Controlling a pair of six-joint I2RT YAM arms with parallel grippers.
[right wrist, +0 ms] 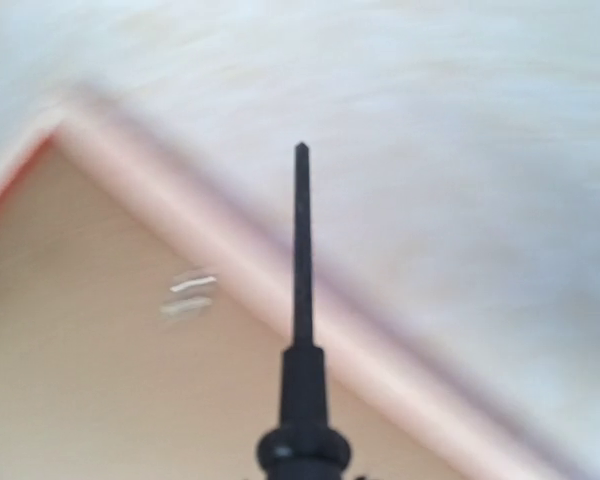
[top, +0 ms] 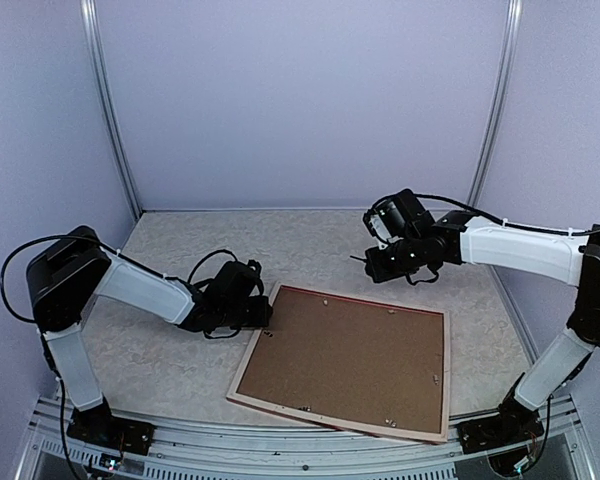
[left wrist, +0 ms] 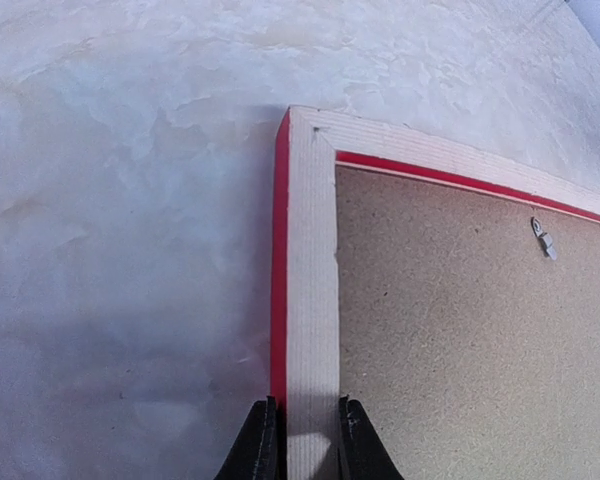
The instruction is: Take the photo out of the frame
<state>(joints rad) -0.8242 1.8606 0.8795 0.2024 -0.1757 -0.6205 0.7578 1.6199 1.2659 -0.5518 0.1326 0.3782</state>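
Found the frame [left wrist: 310, 250] lying face down on the table [top: 180, 250], toward the near right part and turned a little askew. Saw its pale wood back and a strip of red rim along the outer edge. Noted the brown backing board [top: 350, 355] filling the whole opening, with small metal clips [left wrist: 545, 238] near its border. Saw nothing of the photo (out of sight in all three views).

Found the left gripper [left wrist: 310, 450] low on the frame's left rail, just short of the far left corner. Saw its two fingers [left wrist: 263, 445] pressed to either side of that rail, one on the red outer edge, the other on the inner side above the board, so pinching the rail.

Found the right gripper [top: 378, 262] raised beyond the frame's far edge, clamped on a screwdriver [right wrist: 302, 260] with a dark shaft. Saw the tip pointing out past the far rail, clear of the frame. Could not make out more there, the wrist view being blurred.
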